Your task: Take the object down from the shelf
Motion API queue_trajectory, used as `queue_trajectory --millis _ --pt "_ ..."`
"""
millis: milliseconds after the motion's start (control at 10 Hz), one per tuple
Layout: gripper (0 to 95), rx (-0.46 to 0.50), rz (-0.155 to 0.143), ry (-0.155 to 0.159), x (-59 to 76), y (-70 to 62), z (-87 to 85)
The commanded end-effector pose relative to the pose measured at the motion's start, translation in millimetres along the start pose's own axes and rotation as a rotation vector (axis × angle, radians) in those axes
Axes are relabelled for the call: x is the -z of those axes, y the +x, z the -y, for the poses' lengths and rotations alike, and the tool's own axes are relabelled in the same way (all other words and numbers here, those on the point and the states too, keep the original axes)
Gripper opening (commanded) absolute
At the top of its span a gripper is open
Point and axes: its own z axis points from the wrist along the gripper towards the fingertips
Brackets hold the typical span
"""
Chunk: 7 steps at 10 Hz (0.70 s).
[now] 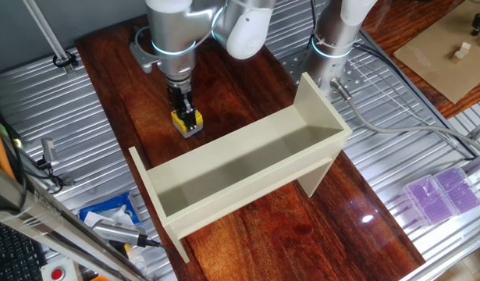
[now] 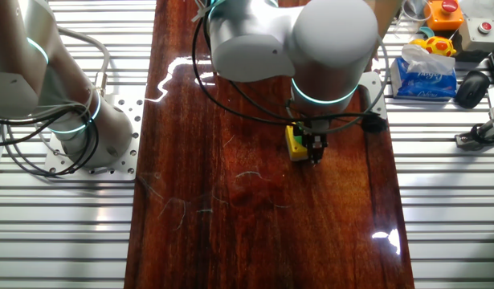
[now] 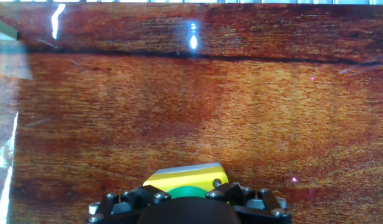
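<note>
Push-button box (image 1: 187,122) with its yellow top, grey base and green dome sits on the dark wooden tabletop (image 1: 247,226), off the shelf and on the arm's side of it, a clear strip of wood between the two. From where I sit, I see the gripper (image 1: 184,109) pointing nearly straight down at it, the black fingers (image 1: 179,100) on either side of the yellow housing. In the other fixed view the box (image 2: 295,142) shows only as a yellow block half hidden behind the fingers (image 2: 315,147). In the hand view the box (image 3: 186,178) fills the bottom centre, its green button peeking just above the finger hardware, the jaws bracketing it; they look clamped on the box, though I cannot see the contact faces themselves, so I hold that loosely.

Whether the box rests fully on the wood or is held a hair above it, I cannot tell from these angles.

Beyond it stands the cream shelf (image 1: 247,168), a long trough of flat panels on tall end panels, upright on the tabletop, nothing in its tray that I can see. A second arm's base (image 1: 333,47) sits past the shelf's far end. On the ribbed metal surround lie a blue tissue pack (image 2: 424,71) and purple plastic boxes (image 1: 445,193).
</note>
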Motion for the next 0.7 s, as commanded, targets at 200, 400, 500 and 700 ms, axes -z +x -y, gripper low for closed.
queue_trajectory --millis 200,400,500,700 --pt "76.0 0.005 0.002 0.0 -1.0 -0.4 0.1" --pt "76.0 0.013 0.002 -0.001 -0.8 -0.4 0.1" --pt "76.0 0.02 0.002 0.0 0.9 -0.4 -0.2" --pt "76.0 0.032 0.0 0.005 4.8 -0.3 -0.8"
